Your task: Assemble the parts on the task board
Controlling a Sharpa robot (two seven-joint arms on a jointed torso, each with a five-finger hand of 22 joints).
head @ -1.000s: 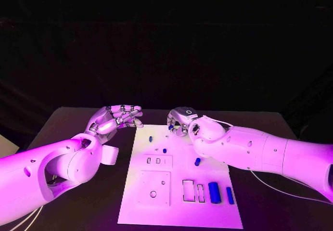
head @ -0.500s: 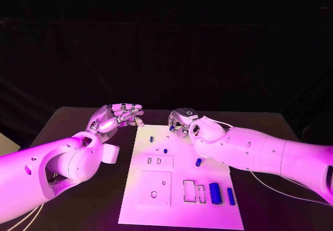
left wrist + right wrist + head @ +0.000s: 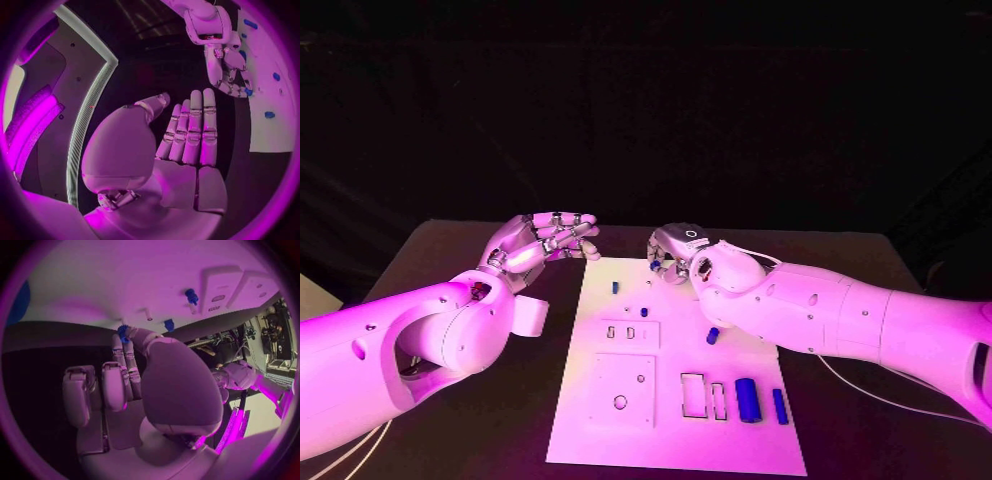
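A robotics lab staged for a demonstration or recording: a black desk (image 3: pixel 473 250) stands against a black backdrop (image 3: pixel 646 110), the whole scene washed in magenta light. On the desk lies a white task board (image 3: pixel 678 440) with cut-out slots and small blue parts (image 3: pixel 746 400), the sort of fixture used for manipulation tests. Two white robot arms with silver hands reach in over the board, and the wrist views catch glowing light strips (image 3: pixel 87 115) at the room's edge.
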